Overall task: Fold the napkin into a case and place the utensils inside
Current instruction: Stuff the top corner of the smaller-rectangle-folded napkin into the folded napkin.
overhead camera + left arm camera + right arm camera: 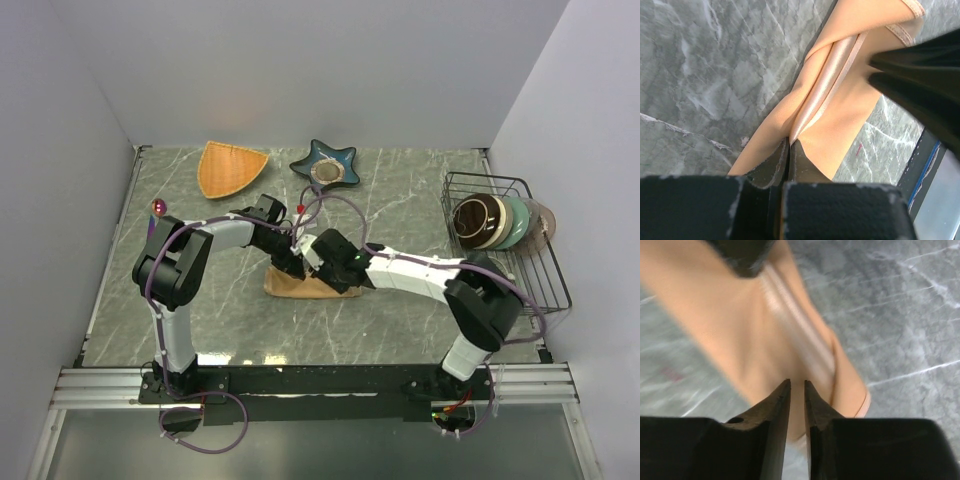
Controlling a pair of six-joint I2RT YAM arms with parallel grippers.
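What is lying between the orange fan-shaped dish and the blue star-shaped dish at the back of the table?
Nothing. The top view shows only bare marble table between the fan-shaped dish and the star-shaped dish.

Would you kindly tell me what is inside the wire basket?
Nested bowls: a dark brown bowl in front, pale green and tan rims behind it; their insides are covered.

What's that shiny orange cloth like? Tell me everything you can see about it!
The napkin is soft, peach-orange and satin-shiny, with a stitched hem. It is folded long and narrow, a raised crease running along it, and lies on the grey marbled table between the arms. The left gripper pinches one end of the crease. The right gripper is at the other end, jaws slightly apart; whether it grips, I cannot tell.
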